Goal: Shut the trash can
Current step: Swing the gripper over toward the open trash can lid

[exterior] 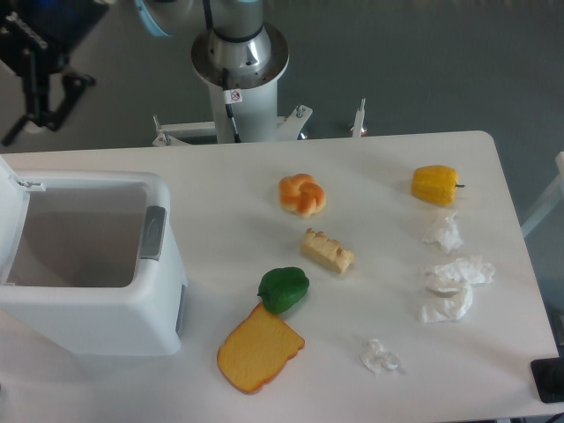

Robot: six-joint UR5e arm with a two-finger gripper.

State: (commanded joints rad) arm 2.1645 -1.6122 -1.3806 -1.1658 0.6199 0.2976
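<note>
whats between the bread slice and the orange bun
In the camera view, the green pepper and a pale cake piece lie between the bread slice and bun.

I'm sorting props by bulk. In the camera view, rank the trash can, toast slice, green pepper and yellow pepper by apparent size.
1. trash can, far the largest
2. toast slice
3. green pepper and yellow pepper: look much alike, so I won't rank them.

The trash can [97, 300] stands left of the pepper [283, 289] on the table [370, 176].
</note>
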